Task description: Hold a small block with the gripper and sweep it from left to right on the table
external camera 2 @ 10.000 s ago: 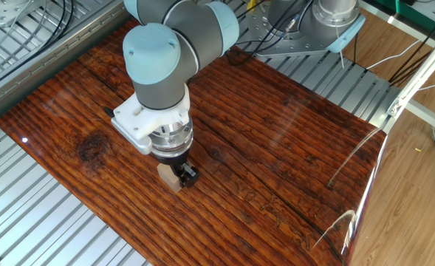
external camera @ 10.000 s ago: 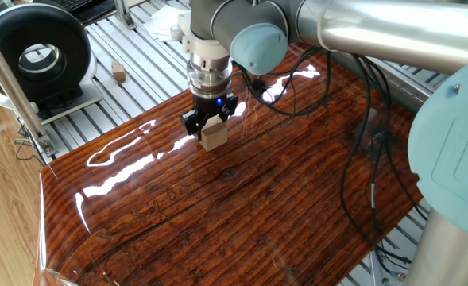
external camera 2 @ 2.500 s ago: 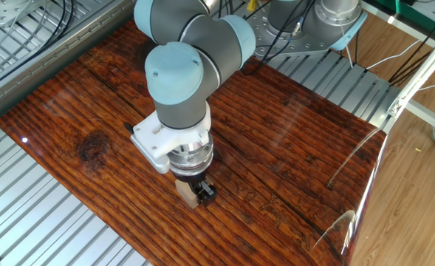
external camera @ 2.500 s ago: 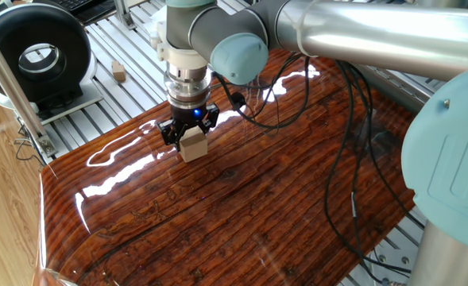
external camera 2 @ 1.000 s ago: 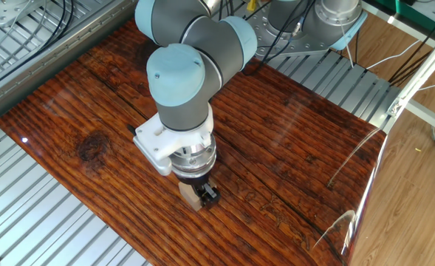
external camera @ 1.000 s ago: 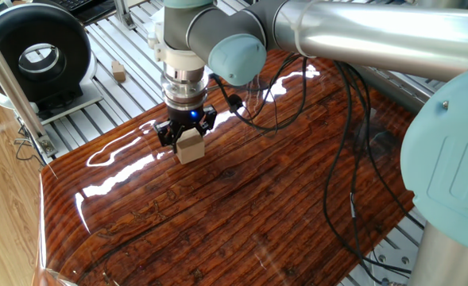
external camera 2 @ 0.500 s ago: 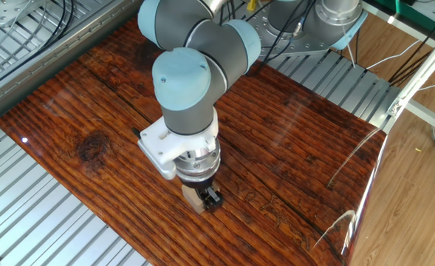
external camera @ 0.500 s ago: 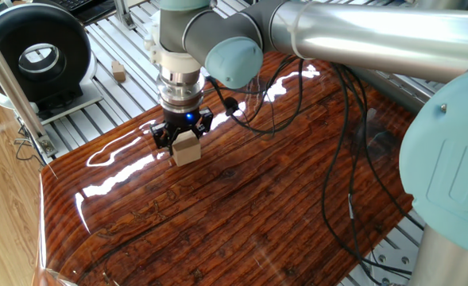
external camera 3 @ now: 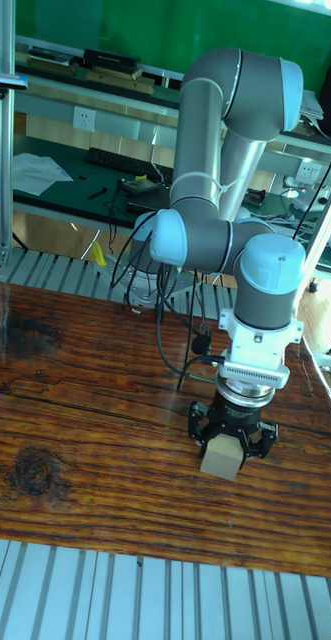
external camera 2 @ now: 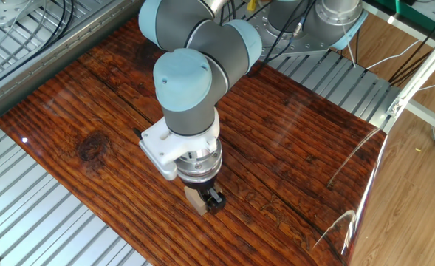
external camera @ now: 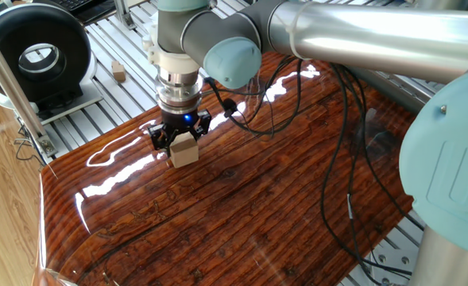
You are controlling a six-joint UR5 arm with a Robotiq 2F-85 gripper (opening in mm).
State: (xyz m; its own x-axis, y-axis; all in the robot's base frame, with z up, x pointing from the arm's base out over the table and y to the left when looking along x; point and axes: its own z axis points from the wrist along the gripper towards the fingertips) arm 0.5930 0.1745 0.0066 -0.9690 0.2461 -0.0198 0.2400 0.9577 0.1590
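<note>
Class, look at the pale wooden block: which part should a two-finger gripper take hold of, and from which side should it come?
Grip two opposite side faces of the block, coming straight down from above. It is a plain cube, so its flat, parallel sides suit parallel fingers. The gripper is already shut on it that way, pointing downward.

No writing, label, brand or number can be read in any of the three views; nothing printed shows on the arm, the block or the board.
</note>
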